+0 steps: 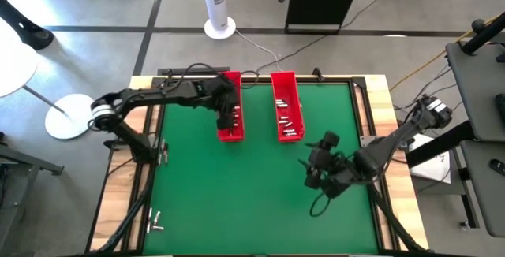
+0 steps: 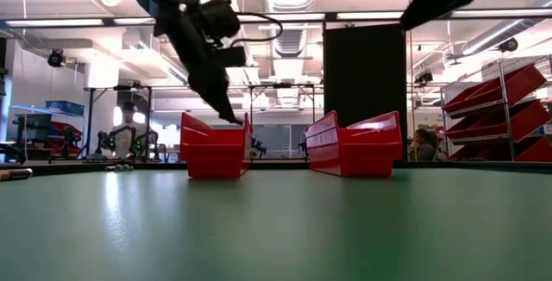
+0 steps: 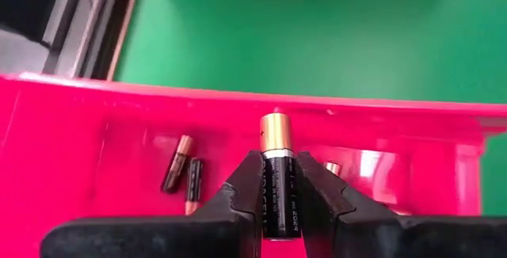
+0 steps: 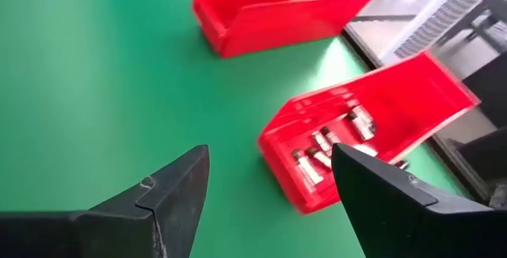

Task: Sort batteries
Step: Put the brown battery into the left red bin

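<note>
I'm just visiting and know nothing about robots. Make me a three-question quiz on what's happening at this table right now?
1. True or false: the left claw is empty.
2. The right claw is: A) open above the green mat, B) shut on a battery, C) inside a tray.
3. Fill in: the left claw hangs over the ___ red tray.

Key:
1. False; it grips a battery with a copper-coloured top.
2. A
3. Left; the right red tray holds several batteries too.
</note>
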Robot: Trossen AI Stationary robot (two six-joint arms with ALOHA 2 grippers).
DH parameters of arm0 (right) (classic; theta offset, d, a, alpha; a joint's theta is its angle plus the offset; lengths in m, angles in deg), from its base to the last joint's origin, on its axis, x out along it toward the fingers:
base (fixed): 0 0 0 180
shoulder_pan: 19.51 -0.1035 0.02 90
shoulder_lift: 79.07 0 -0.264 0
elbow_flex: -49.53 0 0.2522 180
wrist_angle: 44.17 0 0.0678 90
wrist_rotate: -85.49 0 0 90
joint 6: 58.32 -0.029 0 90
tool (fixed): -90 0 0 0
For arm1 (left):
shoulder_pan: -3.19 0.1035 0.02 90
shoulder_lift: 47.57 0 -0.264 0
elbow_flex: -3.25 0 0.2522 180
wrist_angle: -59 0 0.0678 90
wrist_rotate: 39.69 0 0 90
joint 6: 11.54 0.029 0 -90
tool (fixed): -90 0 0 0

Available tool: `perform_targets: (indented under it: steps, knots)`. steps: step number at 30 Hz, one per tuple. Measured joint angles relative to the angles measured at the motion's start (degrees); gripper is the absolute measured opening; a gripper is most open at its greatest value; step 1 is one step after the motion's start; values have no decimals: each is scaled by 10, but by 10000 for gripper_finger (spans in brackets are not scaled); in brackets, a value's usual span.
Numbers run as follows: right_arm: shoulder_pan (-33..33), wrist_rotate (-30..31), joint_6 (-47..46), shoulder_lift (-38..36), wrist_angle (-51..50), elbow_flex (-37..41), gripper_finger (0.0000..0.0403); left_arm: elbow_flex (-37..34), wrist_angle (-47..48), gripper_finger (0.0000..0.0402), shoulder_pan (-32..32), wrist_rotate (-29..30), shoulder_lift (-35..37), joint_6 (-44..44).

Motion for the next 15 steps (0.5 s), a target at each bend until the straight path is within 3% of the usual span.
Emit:
perform_targets:
  steps: [6, 15]
  knots:
    - [40, -1, 44, -30, 1, 0, 251, 24, 17, 30, 14, -9, -52, 51]
    - [78, -5, 59, -24, 0, 1, 253, 130, 113, 30, 69, -43, -140, 86]
